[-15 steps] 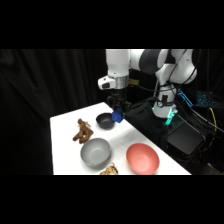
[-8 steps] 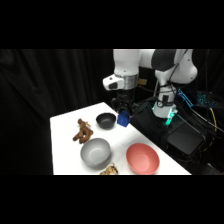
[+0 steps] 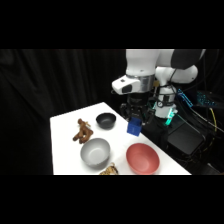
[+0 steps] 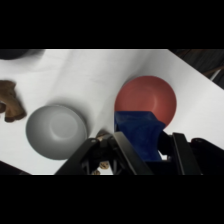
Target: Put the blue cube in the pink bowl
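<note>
The blue cube point(image 3: 134, 126) is off the bench point(image 3: 65, 130), gripped between the two fingers of the hand point(image 3: 134, 120), which is clenched on it from either side. In the side view it hangs just under the hand, tilted only slightly, with a flat face down. In the wrist view the cube point(image 4: 137, 134) fills the gap between the fingers point(image 4: 125, 152), its faces plain blue with no label or writing on them. It has no long axis to speak of, since its sides look equal.

Beyond the cube in the wrist view lies the pink bowl point(image 4: 155, 97), open side up, its near rim partly covered by the cube. In the side view the pink bowl point(image 3: 142, 158) sits on the bench below the hand and toward the camera, well apart from the cube in height.

To one side of the hand in the wrist view is a grey bowl point(image 4: 56, 130), also upright; in the side view it point(image 3: 95, 151) rests beside the pink one. A smaller black bowl point(image 3: 106, 120) stands level with the hand, on its far side from the arm's base. A brown lumpy object point(image 3: 82, 131) lies beside the black bowl, and another small brown thing point(image 3: 109, 170) lies between the two big bowls at the bench's near edge. No readable writing shows anywhere.
</note>
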